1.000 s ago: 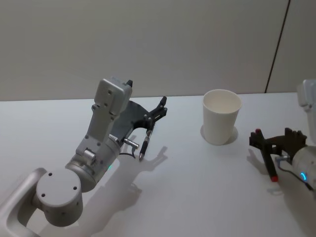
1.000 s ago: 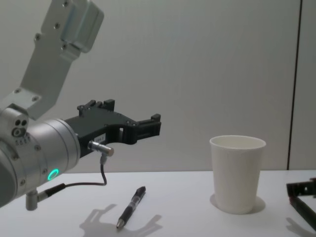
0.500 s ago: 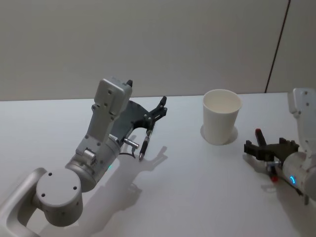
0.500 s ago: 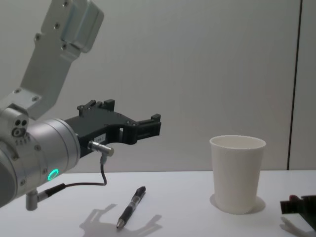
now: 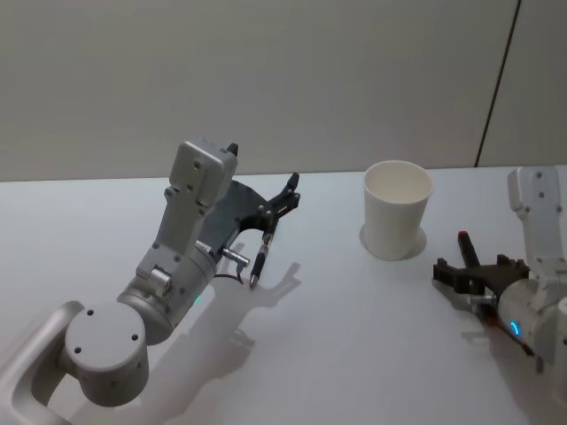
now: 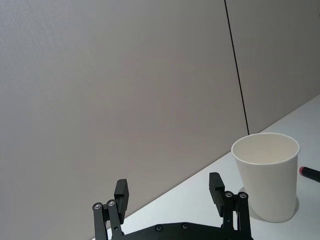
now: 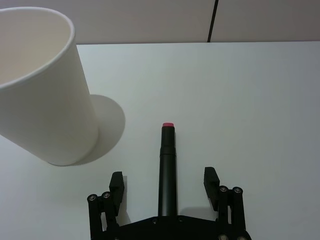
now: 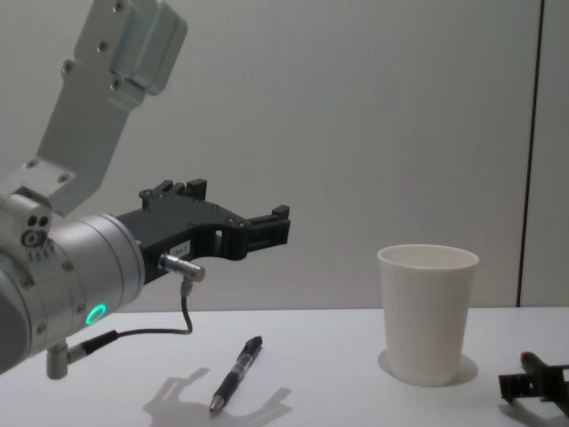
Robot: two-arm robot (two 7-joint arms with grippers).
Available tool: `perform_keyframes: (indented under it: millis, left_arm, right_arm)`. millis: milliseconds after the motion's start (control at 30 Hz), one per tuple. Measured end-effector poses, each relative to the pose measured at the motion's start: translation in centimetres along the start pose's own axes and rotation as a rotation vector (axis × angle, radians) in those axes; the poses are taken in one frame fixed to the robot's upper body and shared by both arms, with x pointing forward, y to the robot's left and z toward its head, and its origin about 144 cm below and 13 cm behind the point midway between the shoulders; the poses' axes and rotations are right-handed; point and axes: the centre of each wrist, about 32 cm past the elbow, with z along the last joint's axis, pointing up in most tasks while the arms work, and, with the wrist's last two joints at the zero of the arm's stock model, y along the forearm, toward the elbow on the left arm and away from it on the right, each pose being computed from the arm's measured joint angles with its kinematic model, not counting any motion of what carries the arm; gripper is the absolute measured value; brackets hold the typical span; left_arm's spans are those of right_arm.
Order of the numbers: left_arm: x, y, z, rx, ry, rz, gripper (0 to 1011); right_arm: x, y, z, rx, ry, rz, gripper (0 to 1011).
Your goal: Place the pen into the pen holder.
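Note:
A white paper cup, the pen holder [image 5: 397,221] [image 8: 428,311] [image 7: 40,85] [image 6: 267,175], stands upright on the table at right of centre. To its right a black pen with a red end [image 5: 465,248] [image 7: 167,165] [image 8: 531,359] lies flat. My right gripper [image 5: 465,270] [image 7: 163,181] is low over the table and open, one finger on each side of that pen without touching it. A second black pen [image 5: 260,259] [image 8: 236,373] lies left of centre. My left gripper [image 5: 288,197] [image 8: 267,229] [image 6: 168,190] hovers open above it, holding nothing.
The white table [image 5: 337,336] runs back to a grey wall [image 5: 283,80] just behind the cup. Bare tabletop lies between the two pens and in front of the cup.
My right gripper has dropped low, levelled out and shifted left toward the cup, its fingers now astride the red-ended pen. The left arm, both pens and the cup have not moved.

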Motion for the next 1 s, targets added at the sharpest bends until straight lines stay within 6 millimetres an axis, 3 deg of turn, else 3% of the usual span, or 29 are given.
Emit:
perform_keyframes:
  millis: [267,1000]
  left_arm:
    - [0.0,0.0,0.0,0.0,0.0,0.0,1001]
    - [0.0,0.0,0.0,0.0,0.0,0.0,1001]
  right_arm:
    - [-0.25,0.13,-0.15,-0.001,0.0,-0.005,997]
    - [-0.44,0.21,-0.28,-0.001,0.0,-0.008,841]
